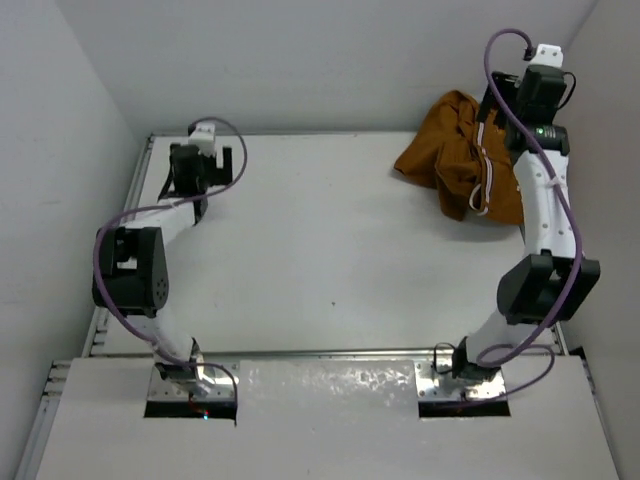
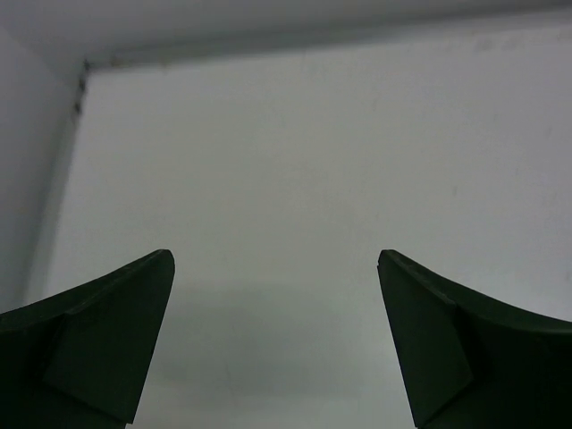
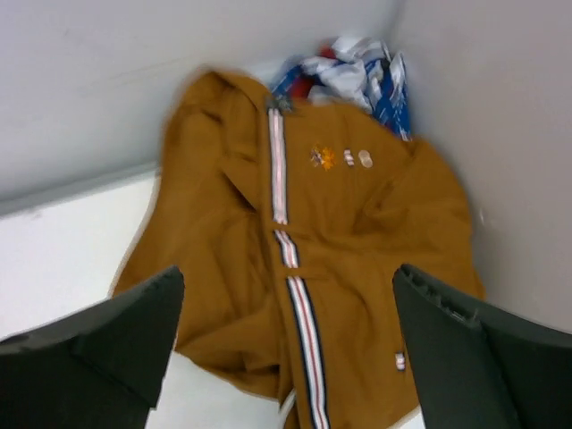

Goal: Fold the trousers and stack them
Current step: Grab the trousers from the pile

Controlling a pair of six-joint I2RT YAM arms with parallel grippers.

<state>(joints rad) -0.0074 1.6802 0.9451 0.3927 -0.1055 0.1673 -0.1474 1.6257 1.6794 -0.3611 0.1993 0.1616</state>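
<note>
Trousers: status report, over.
Left pincer open over the table; right pincer open above the trousers. Trousers crumpled, unfolded, far right corner. Patterned cloth bunched behind them in the corner.

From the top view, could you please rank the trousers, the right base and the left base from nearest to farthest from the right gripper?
1. Trousers, far right corner, just by the right gripper.
2. Right base, near edge, right side.
3. Left base, near edge, left side, diagonally across the table.
</note>
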